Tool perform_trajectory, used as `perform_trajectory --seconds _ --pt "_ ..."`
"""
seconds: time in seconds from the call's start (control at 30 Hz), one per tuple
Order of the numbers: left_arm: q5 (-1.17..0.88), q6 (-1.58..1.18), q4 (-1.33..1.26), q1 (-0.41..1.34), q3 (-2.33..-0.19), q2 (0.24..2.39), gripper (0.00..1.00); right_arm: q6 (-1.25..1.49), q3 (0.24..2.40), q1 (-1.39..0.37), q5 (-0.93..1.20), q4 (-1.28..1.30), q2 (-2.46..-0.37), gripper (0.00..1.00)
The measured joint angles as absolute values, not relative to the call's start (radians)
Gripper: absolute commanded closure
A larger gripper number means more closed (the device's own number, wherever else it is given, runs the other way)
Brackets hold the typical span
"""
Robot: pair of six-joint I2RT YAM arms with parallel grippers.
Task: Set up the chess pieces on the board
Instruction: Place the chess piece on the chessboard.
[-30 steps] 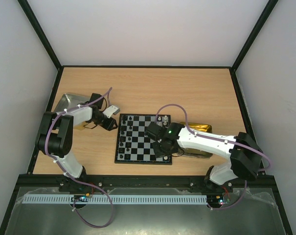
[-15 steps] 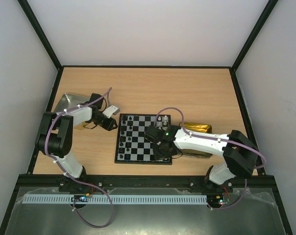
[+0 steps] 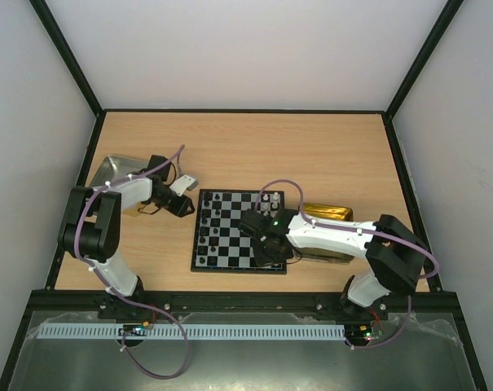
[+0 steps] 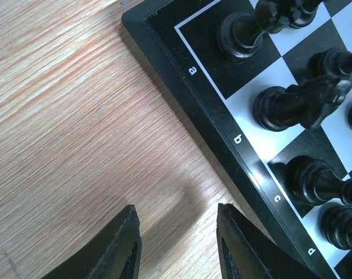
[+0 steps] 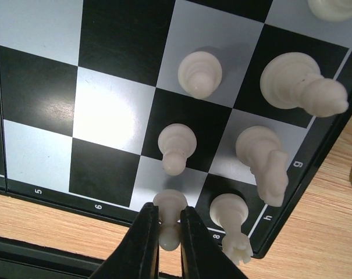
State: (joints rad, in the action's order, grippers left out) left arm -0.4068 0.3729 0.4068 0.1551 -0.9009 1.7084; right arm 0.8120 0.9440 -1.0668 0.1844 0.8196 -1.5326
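Pinching a white pawn (image 5: 170,203) between the nearly closed right fingers (image 5: 142,244), right at the board (image 5: 42,104) edge, other white pieces (image 5: 200,72) standing just beside it, left fingers (image 4: 120,250) partly open, holding nothing, over the worktop (image 4: 65,116) beside the board's a-b rim

chess pieces (image 4: 280,107) on board (image 3: 230,248) | board between left tray (image 3: 107,169), right tray (image 3: 329,213)

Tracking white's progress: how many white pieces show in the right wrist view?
7: upper pawn, middle pawn, lowest pawn in the right claw, bishop, knight, rook, cut-off piece top right. Others may be out of frame.
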Motion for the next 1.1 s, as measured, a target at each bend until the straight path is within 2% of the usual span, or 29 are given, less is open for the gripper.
perform_trajectory --seconds 0.33,0.57,0.67,0.83,0.93,1.0,1.1 --pt "-0.410 0.373 0.403 0.154 -0.898 1.708 0.62 0.812 0.944 -1.067 0.185 0.808 -1.542 0.88" --pt "-0.411 0.373 0.402 0.152 -0.897 1.708 0.62 0.807 0.949 -1.067 0.184 0.808 -1.558 0.82" --pt "-0.411 0.373 0.402 0.152 -0.897 1.707 0.66 0.802 0.980 -1.067 0.162 0.833 -1.557 0.79" --pt "-0.400 0.374 0.402 0.150 -0.897 1.704 0.65 0.788 1.106 -1.067 0.104 0.915 -1.522 0.73" --pt "-0.363 0.376 0.421 0.138 -0.896 1.691 0.60 0.778 1.187 -1.067 0.067 0.966 -1.480 0.62" --pt "-0.323 0.383 0.459 0.125 -0.896 1.671 0.50 0.773 1.211 -1.068 0.035 0.984 -1.443 0.31" --pt "-0.281 0.408 0.537 0.113 -0.899 1.612 0.36 0.761 1.206 -1.068 -0.020 1.008 -1.373 0.20"
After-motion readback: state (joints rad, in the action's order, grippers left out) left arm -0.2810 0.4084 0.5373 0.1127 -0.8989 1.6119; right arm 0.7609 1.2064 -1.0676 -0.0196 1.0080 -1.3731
